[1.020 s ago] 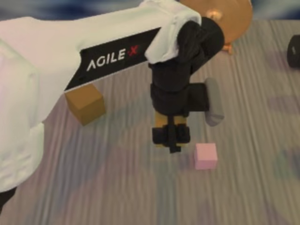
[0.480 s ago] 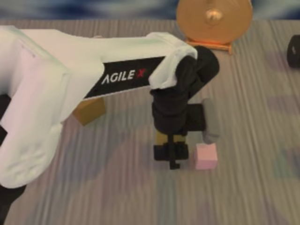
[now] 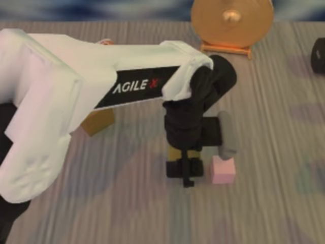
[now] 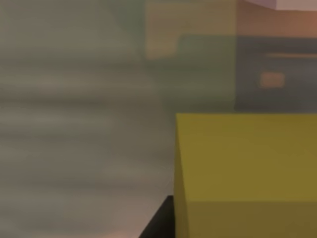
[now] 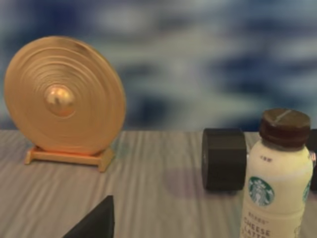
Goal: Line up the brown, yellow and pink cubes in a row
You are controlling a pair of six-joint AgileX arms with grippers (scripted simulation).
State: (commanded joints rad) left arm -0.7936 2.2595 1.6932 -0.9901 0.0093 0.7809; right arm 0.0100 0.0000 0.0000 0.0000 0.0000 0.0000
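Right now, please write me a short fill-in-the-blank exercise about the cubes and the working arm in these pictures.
1. The left pincer holds the ____ cube.
2. The pink cube lies on the pincer's ____ side in the top view.
3. The brown cube is partly hidden under the ____ arm.
4. The gold disc stands on a small ____.

Missing words: yellow; right; left; stand

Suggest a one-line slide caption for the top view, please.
Left gripper holds the yellow cube just left of the pink cube; brown cube waits farther left.
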